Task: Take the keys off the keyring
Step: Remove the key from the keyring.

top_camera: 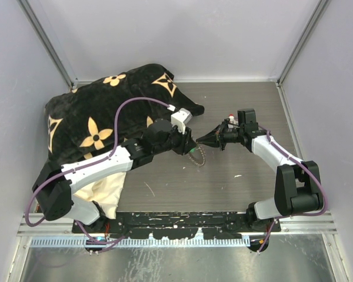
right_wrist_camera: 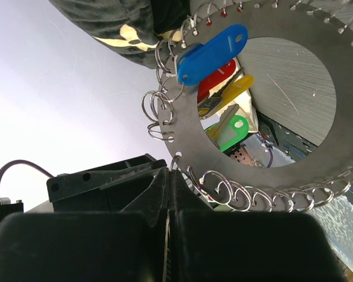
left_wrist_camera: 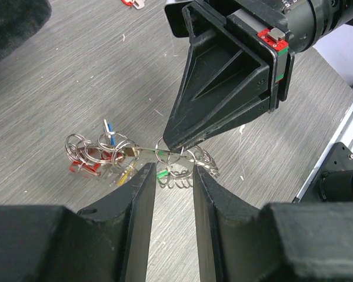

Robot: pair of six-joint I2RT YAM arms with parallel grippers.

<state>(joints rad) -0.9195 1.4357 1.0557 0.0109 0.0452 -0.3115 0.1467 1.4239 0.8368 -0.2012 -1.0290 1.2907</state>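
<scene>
The keyring is a flat grey metal ring with several small wire loops threaded along its edge. Keys with blue, red, yellow and green plastic heads hang from it. My right gripper is shut on the ring's edge and holds it well above the table. In the left wrist view the ring shows edge-on, with the keys bunched to the left. My left gripper is open just short of the ring, a green head and wire loops past its fingertips. The two grippers meet at mid-table.
A black blanket with gold flowers is heaped at the back left, close behind my left arm. A small red and pale thing lies on the grey table further off. White walls close in both sides and the back.
</scene>
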